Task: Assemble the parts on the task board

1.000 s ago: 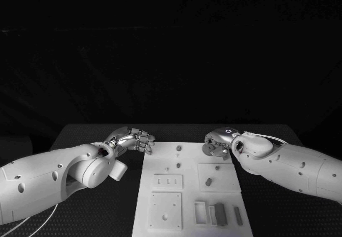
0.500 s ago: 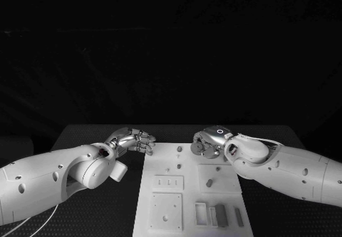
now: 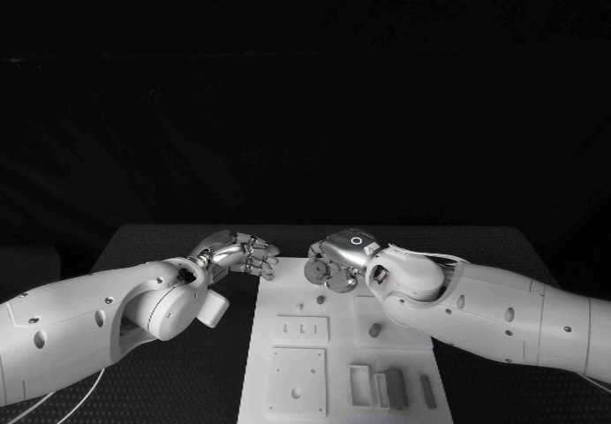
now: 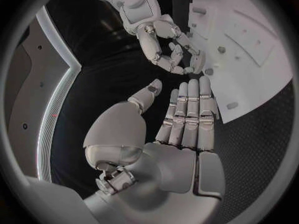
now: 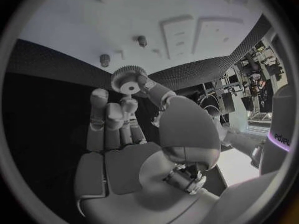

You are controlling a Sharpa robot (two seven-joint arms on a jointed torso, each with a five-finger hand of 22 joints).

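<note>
You had the task board (image 3: 337, 353) lying lengthwise down the middle of the black table (image 3: 153, 243), and everything else was placed around it. Your right hand (image 3: 334, 261) hovered over the board's far end, pinching a small toothed gear (image 5: 129, 78) between thumb and a fingertip, its flat face and centre hole turned toward the wrist camera; I judge you carried it that way so the bore could be lined up over one of the two short pegs (image 5: 142, 40) standing near that far end of the board. Your left hand (image 3: 238, 252) sat just off the board's far left corner, holding nothing, its fingers laid straight and close together with the thumb apart, probably parked there to keep clear of the right hand's path while staying near enough to steady the board. Nearer the robot on the board sat a raised square plate with a round hole (image 3: 296, 378), a smaller block with three slots (image 3: 300, 328), a panel bearing two dark studs (image 3: 374, 329), and, at the near right of the board, two open rectangular trays and two dark blocks. The bulky right forearm (image 3: 496, 314) crossed the board's right side and hid part of that panel from the head view. The left fingertips (image 4: 201, 87) lay near the right hand's fingers at the board's edge, so I judge that a lowering move toward the pegs called for care not to brush them.
</note>
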